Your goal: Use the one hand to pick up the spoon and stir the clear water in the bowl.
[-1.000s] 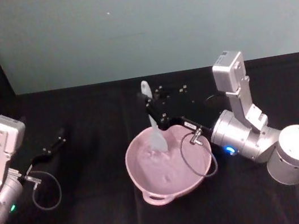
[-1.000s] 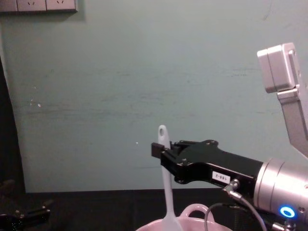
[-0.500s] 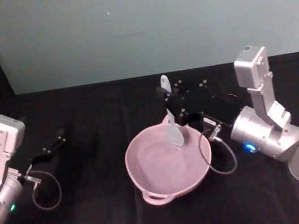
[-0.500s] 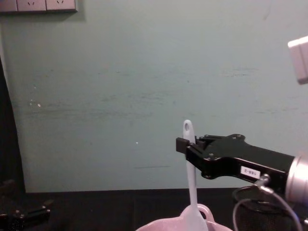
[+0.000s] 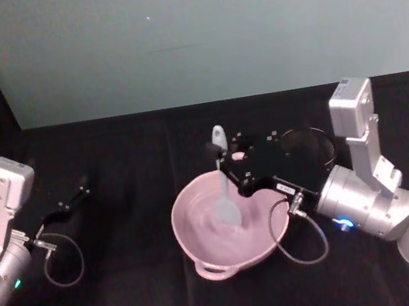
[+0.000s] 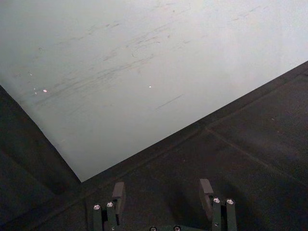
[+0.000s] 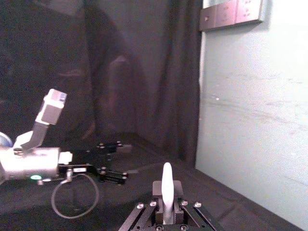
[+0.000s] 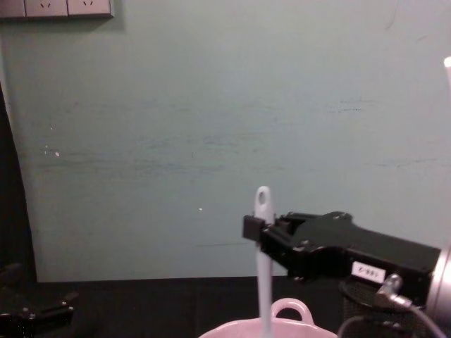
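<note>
A black-draped table (image 5: pixel 135 298) stood before a pale teal wall (image 5: pixel 169 33), with a strip of wall sockets (image 8: pixel 56 7) high up in the chest view.

The spoon (image 5: pixel 224 189) stood nearly upright in the bowl (image 5: pixel 185 231). Its flat head was down inside the basin, near the bowl's middle, and its holed handle tip poked up above the far rim. From the chest the spoon (image 8: pixel 263 260) rose straight out of the bowl (image 8: pixel 232 331), just left of the small loop handle on the far rim.

The right gripper (image 5: pixel 219 153) reached in from the right, level over the bowl's far right side. Its jaws were pinched narrow on the spoon's upper handle, just under the hole. The chest view showed the right gripper (image 8: pixel 255 227) clamped on the shaft, and the right wrist view showed the white handle (image 7: pixel 166 185) standing up between the jaws.

Behind the gripper's black body sat a dark mesh cup (image 5: pixel 328 149), just right of the bowl.

The left gripper (image 5: pixel 78 194) hung low over the table's left side, well apart from the bowl. Its fingers (image 6: pixel 206 188) were spread wide, with nothing between them.
</note>
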You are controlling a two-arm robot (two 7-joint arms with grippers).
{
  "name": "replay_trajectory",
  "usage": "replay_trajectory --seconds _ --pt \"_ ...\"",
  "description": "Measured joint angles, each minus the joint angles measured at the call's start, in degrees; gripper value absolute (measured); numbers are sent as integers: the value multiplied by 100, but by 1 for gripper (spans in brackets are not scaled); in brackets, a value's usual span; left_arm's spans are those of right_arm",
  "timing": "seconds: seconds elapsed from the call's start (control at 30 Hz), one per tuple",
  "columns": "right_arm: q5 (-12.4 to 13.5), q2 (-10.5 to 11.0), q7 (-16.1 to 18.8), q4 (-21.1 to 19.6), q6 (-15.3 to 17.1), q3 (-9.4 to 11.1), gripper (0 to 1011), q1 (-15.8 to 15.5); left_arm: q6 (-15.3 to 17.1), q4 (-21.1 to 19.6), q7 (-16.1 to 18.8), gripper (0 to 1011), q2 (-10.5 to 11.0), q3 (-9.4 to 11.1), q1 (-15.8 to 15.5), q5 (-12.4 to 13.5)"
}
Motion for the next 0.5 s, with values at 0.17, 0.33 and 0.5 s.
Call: replay_trajectory --seconds 0.17,0.33,0.5 --pt "31 -76 83 102 -9 -129 116 75 0 0 0 1005 0 0 0 0" --pt "22 -257 111 368 -139 -261 116 270 0 0 0 1005 0 0 0 0" --pt "-193 -421 -70 659 -322 -312 117 445 0 0 0 1005 0 0 0 0"
